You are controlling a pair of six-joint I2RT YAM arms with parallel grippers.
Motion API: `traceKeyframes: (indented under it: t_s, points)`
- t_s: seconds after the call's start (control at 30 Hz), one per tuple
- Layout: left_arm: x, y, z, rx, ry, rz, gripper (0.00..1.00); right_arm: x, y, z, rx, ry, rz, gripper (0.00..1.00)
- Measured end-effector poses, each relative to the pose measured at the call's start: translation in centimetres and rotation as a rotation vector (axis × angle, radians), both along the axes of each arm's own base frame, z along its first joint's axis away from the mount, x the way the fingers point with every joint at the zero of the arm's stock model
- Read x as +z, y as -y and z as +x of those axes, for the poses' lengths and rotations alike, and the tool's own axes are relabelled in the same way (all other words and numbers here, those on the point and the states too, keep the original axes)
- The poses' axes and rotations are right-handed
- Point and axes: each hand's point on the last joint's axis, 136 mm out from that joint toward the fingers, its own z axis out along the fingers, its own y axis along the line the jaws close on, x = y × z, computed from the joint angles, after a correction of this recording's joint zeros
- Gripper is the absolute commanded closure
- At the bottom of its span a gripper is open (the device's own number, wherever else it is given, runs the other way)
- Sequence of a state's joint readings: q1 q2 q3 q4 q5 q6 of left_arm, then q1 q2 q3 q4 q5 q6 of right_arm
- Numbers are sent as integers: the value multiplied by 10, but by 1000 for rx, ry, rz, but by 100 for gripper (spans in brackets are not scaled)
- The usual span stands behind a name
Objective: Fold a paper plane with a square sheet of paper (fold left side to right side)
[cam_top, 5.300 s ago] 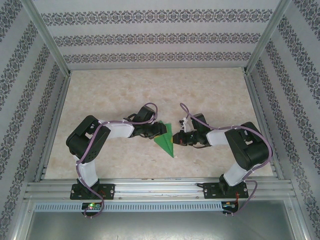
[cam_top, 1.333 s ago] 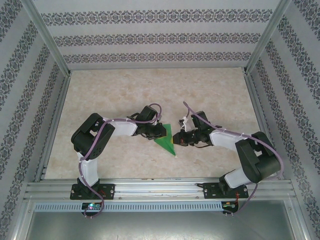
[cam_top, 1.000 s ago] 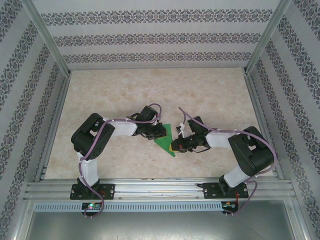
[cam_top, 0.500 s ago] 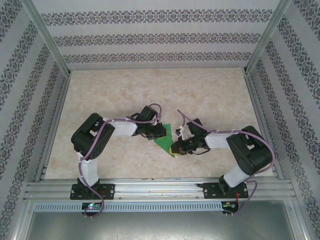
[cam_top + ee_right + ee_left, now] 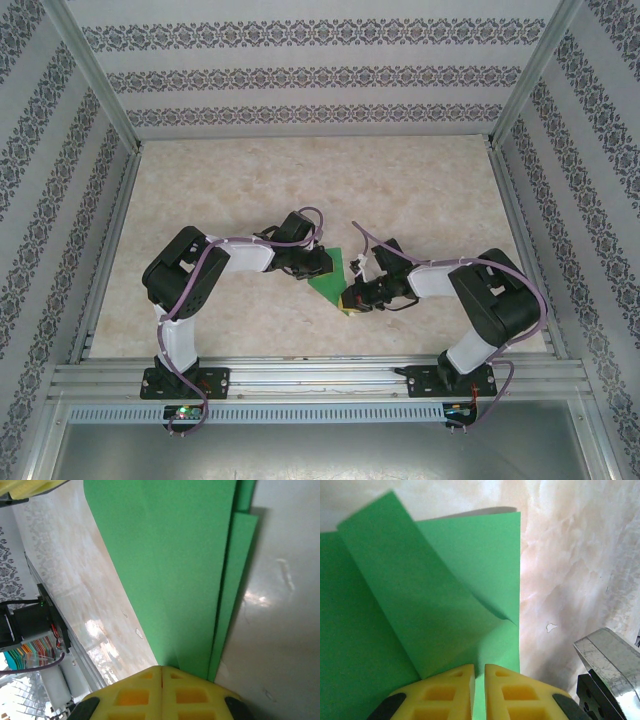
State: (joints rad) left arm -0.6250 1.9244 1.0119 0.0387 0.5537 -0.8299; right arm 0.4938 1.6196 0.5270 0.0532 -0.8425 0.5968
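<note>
Now the right gripper (image 5: 349, 299), fingers shut, has slid onto the near tip of the half-folded paper plane (image 5: 329, 277) on the table (image 5: 250, 190); the left gripper (image 5: 479, 672) has pinched nearly closed on its wide end; creasing looks imminent.

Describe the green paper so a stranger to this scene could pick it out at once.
Look at the middle of the marbled beige table. The green paper lies there, folded to a wedge, with the left gripper at its wide end and the right gripper at its pointed tip. Nothing around it is green.
</note>
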Motion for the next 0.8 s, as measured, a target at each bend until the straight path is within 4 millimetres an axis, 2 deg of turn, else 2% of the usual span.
traceKeyframes:
  t_s: [0.53,0.8]
  points:
    - [0,-1,1,3,-1,-3,85,-1,2,-3,4,24,4,100]
    - [0,-1,1,3,-1,-3,85,-1,8,-17,9,16,-4,100]
